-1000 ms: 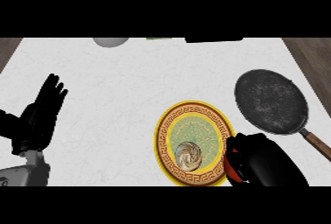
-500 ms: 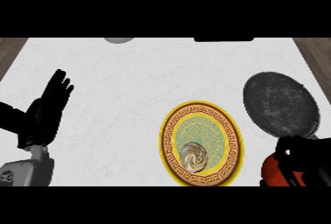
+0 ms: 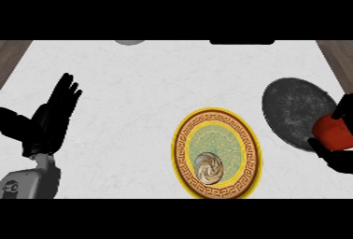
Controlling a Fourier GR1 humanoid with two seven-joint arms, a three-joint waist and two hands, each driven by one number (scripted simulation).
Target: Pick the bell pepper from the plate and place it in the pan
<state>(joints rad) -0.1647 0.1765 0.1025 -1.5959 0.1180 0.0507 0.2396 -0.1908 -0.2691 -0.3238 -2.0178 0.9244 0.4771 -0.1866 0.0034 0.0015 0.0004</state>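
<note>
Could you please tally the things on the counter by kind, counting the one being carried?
Plates: 1, the yellow-rimmed plate
Pans: 1, the dark pan
Peppers: 1, the red bell pepper, held in the right robot hand
Swirled brown items on the plate: 1
Total: 6, counting the grey object and the dark object at the far edge

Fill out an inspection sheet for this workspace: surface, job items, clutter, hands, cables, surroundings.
Surface: pale marbled counter, bare over most of its top.
Job items: red bell pepper off the plate, held at the pan's right edge; dark round pan at right, nothing seen in it; yellow patterned plate at centre.
Clutter: a swirled brown item on the plate's near part; a grey object and a dark object at the far edge, both cut off.
Hands: left robot hand open, fingers up, resting at left; right robot hand curled round the pepper.
Cables: nothing seen.
Surroundings: wood-toned strips beyond the far corners.
</note>
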